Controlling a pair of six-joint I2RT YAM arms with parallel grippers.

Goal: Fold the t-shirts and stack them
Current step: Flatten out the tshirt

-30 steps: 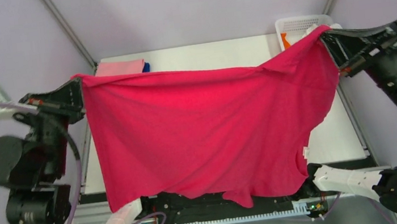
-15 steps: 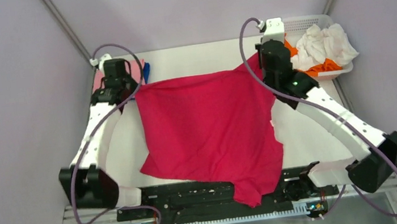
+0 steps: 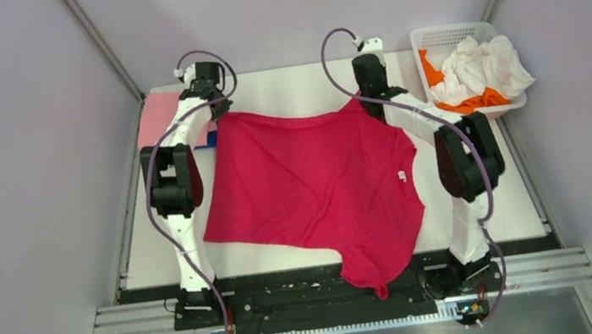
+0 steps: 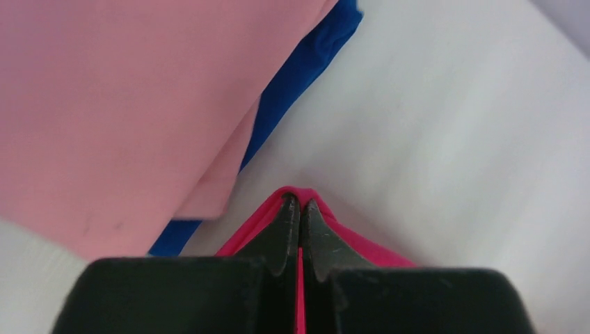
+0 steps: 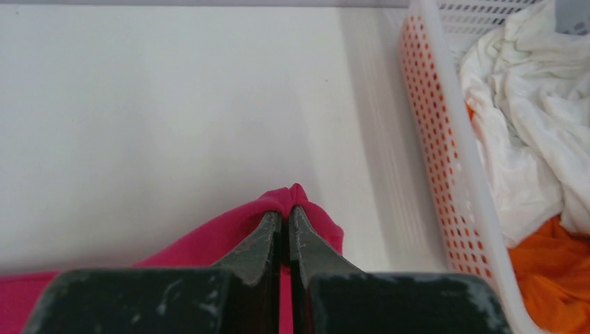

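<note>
The crimson t-shirt [image 3: 311, 182] lies spread on the table [image 3: 283, 88], with one portion hanging over the near edge; the laying-out step appears to be in hand. The left gripper [image 4: 300, 205] and right gripper [image 5: 286, 212] each clamp a far corner of it. The next move likely calls for releasing both corners, then regripping for the first fold.

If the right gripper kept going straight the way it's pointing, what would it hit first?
Probably only bare table: the right gripper, shut on the red t-shirt, has the basket off to its right, though depth is unclear.
</note>
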